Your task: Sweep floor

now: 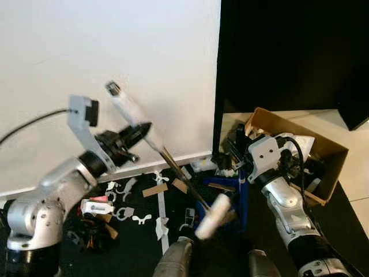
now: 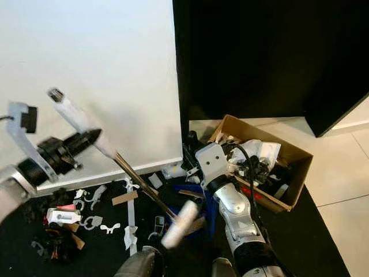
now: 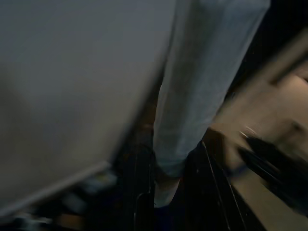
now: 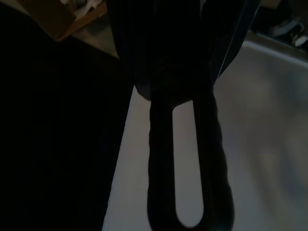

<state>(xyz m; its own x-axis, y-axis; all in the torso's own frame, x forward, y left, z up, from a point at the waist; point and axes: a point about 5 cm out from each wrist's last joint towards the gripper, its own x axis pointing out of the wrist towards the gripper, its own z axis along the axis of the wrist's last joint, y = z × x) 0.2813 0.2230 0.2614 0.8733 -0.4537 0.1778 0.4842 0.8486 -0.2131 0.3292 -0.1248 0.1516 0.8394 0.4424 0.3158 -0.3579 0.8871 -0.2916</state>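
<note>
A: Black mat (image 1: 144,242) underfoot, strewn with white plastic clips (image 1: 124,214), cardboard scraps (image 1: 155,190) and a small white-and-red item (image 1: 95,206) at far left. White wall (image 1: 115,52) behind.

B: Left gripper (image 1: 135,135)?

A: Raised before the wall, fingers clamped on the broom handle (image 1: 131,111) at its white upper sleeve. The metal shaft (image 1: 181,179) slants down and right toward the blue dustpan (image 1: 239,202).

B: Handling judgement?

A: Handle looks stiff and light, and the smooth sleeve may slip. A hold high on the sleeve gives reach but little leverage; a second hold lower on the shaft would steady the stroke. The debris looks light and likely to skitter on the mat.

B: White cylinder (image 1: 212,216) low at centre?

A: Blurred. It is the lower end of the broom the left gripper holds.

B: Right gripper (image 1: 236,151)?

A: Near the dustpan's top, by the wall's corner. The right wrist view is dark, with one slotted black handle (image 4: 185,163) running along the fingers; it appears gripped, though the contact is hard to read.

B: Containers?

A: Dustpan stands among litter; contents unclear. Open cardboard box (image 1: 337,153) at right holds jumbled dark and white objects, individually unidentifiable.
</note>
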